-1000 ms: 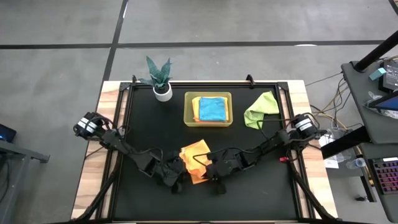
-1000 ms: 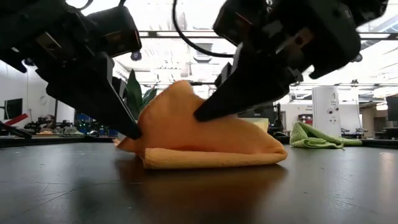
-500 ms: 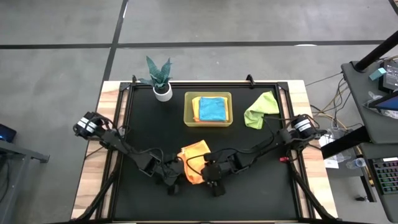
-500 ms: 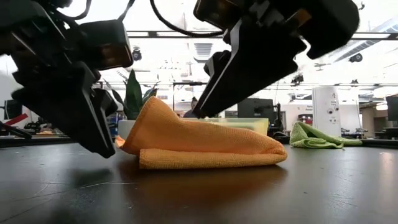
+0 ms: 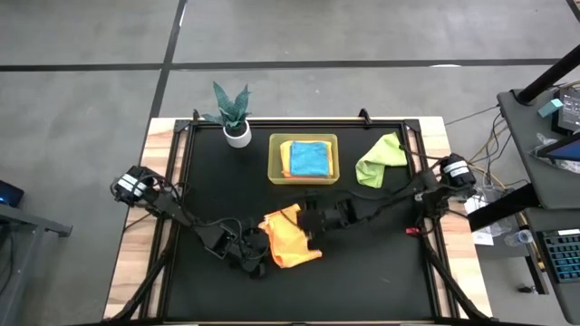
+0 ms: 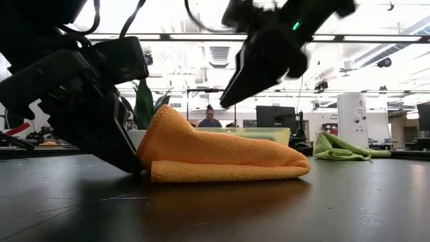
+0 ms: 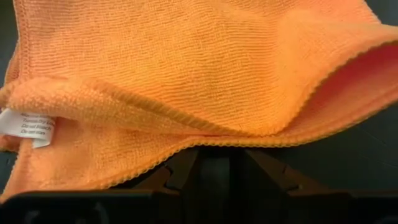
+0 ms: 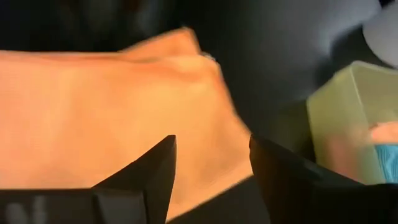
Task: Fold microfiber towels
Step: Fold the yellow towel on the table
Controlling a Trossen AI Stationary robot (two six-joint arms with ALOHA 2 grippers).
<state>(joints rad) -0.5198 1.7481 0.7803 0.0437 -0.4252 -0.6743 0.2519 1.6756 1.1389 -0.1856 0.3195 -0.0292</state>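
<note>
Orange towel: we see the orange-yellow towel (image 5: 292, 238) lying folded over on the black desk (image 5: 381, 263), near the front middle; in the low view (image 6: 222, 156) its upper layer humps up at one end and tapers flat toward the other.
Left end effector: our left end effector (image 5: 255, 257) sits low at the towel's left edge; in the low view (image 6: 127, 165) its tip is down at the desk, touching the humped end. The left wrist view has the cloth (image 7: 186, 81) draped right over the finger ends, with a white tag (image 7: 30, 126) at one corner. We cannot tell whether it is gripping.
Right end effector: our right end effector (image 5: 313, 220) hovers above the towel's far right side, fingers spread apart and holding nothing; the right wrist view shows bare fingers (image 8: 152, 165) over the orange cloth (image 8: 93, 124).
Bin: the yellow-green bin (image 5: 304, 158) stands at the back middle, with a teal blue towel (image 5: 310, 159) on top of another orange-yellow one (image 5: 285, 158).
Green towel: the lime green towel (image 5: 381, 159) lies crumpled just right of the bin.
Plant: a small potted plant (image 5: 234, 113) stands at the back left.
</note>
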